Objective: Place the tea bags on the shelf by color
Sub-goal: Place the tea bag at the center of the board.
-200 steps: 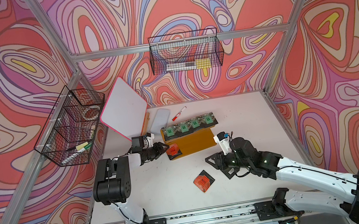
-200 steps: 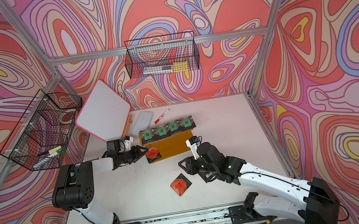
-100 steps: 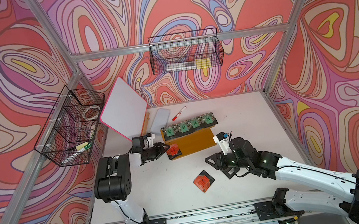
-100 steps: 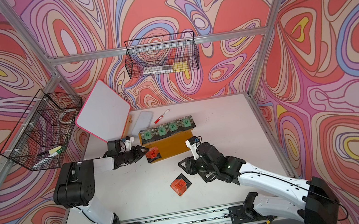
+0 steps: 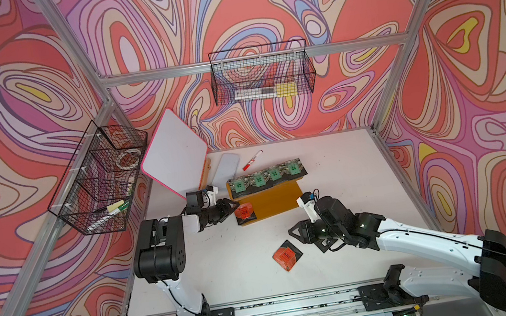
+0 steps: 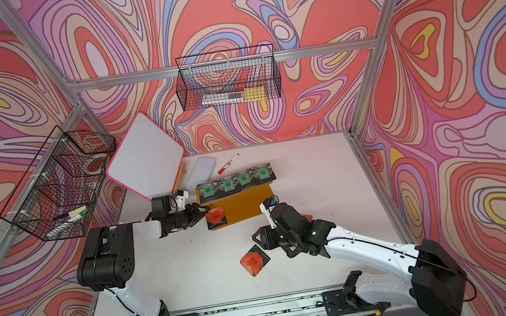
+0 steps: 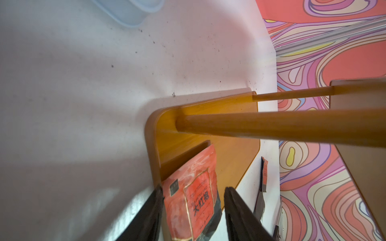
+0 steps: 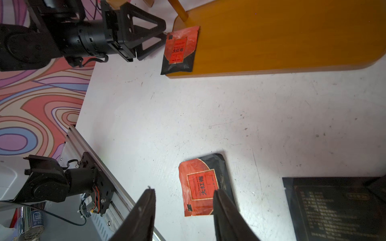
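Note:
The shelf (image 5: 273, 200) is a mustard two-step stand. Its upper board holds a row of green tea bags (image 5: 264, 177), several side by side. One orange tea bag (image 5: 244, 211) (image 7: 192, 187) lies at the left end of the lower board, overhanging the edge. My left gripper (image 5: 234, 207) (image 7: 193, 194) is open around it, with a gap on one side. A second orange tea bag (image 5: 288, 256) (image 8: 201, 184) lies on the table. My right gripper (image 5: 305, 241) (image 8: 183, 198) hovers open beside it. Close to the right arm, a black-backed sachet (image 8: 334, 208) lies face down.
A pink-edged whiteboard (image 5: 173, 157) leans at the back left, with a pale tray (image 5: 226, 169) and a red marker (image 5: 252, 160) beside it. Wire baskets hang on the left wall (image 5: 98, 178) and the back wall (image 5: 261, 76). The arms' rail (image 5: 267, 306) runs along the front.
Almost nothing. The left arm's shoulder has shifted slightly. The right gripper has come down a little; the left gripper and all the tea bags stay where they were.

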{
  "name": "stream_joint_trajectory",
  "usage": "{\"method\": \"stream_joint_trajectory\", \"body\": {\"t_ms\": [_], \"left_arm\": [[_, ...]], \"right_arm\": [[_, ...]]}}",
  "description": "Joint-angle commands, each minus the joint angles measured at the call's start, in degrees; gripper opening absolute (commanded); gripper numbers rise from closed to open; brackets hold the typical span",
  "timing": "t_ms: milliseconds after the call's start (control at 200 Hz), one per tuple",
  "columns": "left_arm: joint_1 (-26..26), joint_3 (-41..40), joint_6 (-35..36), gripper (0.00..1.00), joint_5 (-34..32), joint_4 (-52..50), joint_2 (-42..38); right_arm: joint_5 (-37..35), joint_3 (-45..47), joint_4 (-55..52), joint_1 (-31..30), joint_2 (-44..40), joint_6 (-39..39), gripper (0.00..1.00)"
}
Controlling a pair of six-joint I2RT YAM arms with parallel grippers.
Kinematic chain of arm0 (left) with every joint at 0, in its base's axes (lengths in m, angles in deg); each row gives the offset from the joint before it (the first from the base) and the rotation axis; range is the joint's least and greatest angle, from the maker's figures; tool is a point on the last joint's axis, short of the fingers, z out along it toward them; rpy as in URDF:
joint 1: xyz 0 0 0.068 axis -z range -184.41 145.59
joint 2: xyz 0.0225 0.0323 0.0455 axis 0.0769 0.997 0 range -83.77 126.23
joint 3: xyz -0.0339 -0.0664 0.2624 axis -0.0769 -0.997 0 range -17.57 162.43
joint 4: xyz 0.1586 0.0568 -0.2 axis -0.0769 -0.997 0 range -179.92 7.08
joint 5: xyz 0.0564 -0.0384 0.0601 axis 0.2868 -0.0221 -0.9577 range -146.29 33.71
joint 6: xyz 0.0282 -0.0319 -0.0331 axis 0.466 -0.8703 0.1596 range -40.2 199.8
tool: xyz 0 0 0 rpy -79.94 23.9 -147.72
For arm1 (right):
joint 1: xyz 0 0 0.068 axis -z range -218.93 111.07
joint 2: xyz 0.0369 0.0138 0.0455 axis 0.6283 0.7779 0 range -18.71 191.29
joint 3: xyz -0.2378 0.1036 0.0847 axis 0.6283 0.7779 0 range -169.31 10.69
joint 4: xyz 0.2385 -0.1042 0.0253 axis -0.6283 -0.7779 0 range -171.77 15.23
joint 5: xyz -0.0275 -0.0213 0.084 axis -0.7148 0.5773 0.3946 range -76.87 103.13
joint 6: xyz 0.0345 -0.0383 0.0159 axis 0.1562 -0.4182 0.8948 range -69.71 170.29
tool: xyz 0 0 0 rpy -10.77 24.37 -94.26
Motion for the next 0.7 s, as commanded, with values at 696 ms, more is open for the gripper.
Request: {"method": "stream_joint_trajectory", "body": {"t_ms": [696], "left_arm": [[-0.1,-23.3,-4.1,0.67,-4.2,-6.6,-41.7]], "right_arm": [[5.1,-2.2,8.1,-0.4,21.4,-15.5,0.44]]}}
